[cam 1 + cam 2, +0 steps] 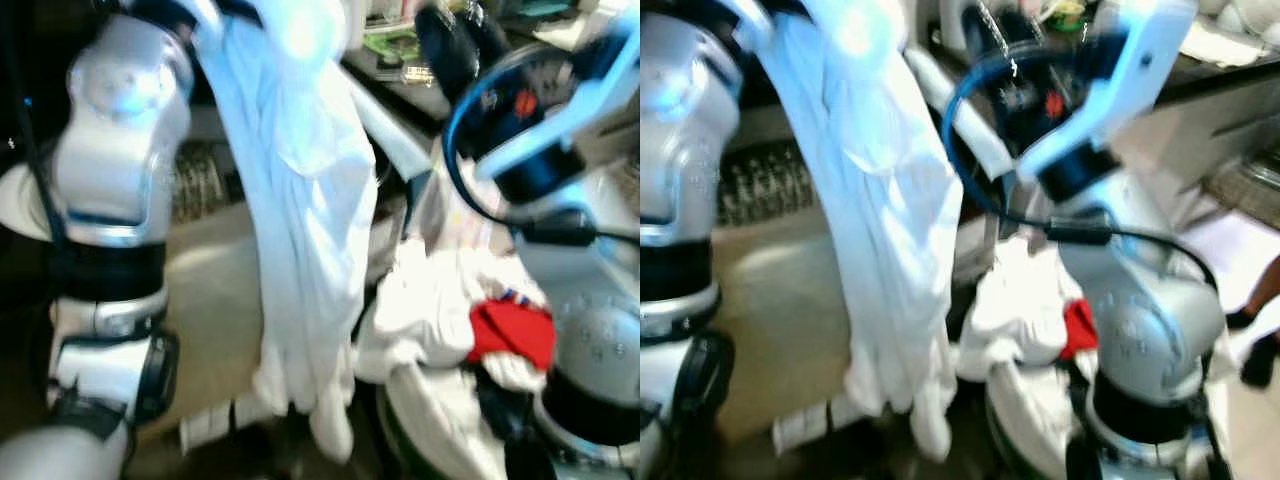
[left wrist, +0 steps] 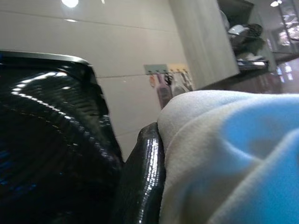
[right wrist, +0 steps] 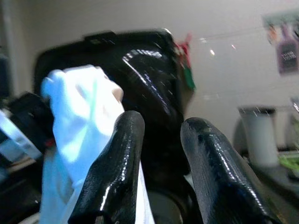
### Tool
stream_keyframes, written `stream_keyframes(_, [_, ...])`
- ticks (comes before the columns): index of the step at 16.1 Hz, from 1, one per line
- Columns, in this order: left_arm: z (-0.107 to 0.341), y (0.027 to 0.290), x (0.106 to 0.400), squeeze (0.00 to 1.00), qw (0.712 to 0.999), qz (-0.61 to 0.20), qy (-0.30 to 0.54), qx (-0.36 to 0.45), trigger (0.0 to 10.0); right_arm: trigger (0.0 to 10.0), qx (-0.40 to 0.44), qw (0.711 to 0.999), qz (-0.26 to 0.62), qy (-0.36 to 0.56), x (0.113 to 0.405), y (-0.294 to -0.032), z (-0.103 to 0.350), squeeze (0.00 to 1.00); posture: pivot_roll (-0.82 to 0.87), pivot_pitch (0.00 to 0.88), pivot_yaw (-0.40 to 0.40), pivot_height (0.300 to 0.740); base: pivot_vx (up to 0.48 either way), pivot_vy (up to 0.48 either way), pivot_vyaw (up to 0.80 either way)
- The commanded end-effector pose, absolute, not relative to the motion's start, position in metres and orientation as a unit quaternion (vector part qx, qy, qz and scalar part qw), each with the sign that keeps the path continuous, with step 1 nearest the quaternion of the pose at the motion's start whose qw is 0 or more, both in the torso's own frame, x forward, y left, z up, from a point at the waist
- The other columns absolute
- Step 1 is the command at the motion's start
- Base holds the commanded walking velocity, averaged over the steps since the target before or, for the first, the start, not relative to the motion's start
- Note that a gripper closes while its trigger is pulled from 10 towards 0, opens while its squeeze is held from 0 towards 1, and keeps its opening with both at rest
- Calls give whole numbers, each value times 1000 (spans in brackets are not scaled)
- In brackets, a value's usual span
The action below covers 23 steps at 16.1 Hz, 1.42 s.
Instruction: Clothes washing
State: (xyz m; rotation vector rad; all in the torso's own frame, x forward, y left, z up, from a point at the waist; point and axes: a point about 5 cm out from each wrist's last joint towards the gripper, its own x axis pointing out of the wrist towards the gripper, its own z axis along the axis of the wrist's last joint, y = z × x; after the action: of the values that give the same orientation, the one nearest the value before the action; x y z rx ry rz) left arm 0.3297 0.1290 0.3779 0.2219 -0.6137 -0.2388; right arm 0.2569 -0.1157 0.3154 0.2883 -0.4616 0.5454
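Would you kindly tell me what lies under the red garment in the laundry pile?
The red garment rests on crumpled white clothes heaped in a pile. What holds the pile is covered; deeper layers cannot be seen. A long white garment hangs beside it.

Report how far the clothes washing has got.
Done: nothing visibly washed. In hand: the left pincer holds up a long white cloth garment, clear of the pile. Left: the heap of white clothes with a red piece waits below; the right pincer is open.

garment [image 1: 305,210] hangs at 6 o'clock from left gripper [image 3: 70,121]; clothes pile [image 1: 440,310] in basket [image 1: 420,440] at 4 o'clock; counter [image 1: 400,70] behind.
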Motion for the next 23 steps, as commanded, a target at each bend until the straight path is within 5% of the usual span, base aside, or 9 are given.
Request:
stream_keyframes(1, [393,128,327,0,927,-125,-335,112,10000,10000,141,922,284,-223,255,-111,317,0,-51,0,13,719,0,0,0])
stream_keyframes(4, [412,108,340,0,912,-173,-349,126,10000,10000,136,920,298,-215,254,-108,314,0,-55,0,22,719,0,0,0])
stream_keyframes(10, [483,149,371,0,880,54,-395,259,10000,10000,136,930,271,-207,256,-110,305,0,-65,0,44,719,0,0,0])
stream_keyframes(14, [562,175,331,0,823,181,-462,276,10000,10000,136,932,253,-221,260,-115,310,0,-68,0,52,719,0,0,0])
stream_keyframes(16, [591,186,305,0,767,270,-495,305,10000,10000,133,933,246,-226,257,-117,311,0,-71,0,68,719,0,0,0])
stream_keyframes(19, [539,166,352,0,809,175,-414,379,10000,10000,136,934,243,-224,254,-115,308,0,-77,0,69,719,0,0,0])
stream_keyframes(21, [456,129,397,0,857,2,-317,407,10000,10000,132,934,248,-221,253,-115,307,0,-83,0,64,719,0,0,0])
stream_keyframes(23, [380,101,416,0,851,-120,-225,460,10000,10000,130,935,251,-216,253,-114,306,0,-87,0,56,719,0,0,0])
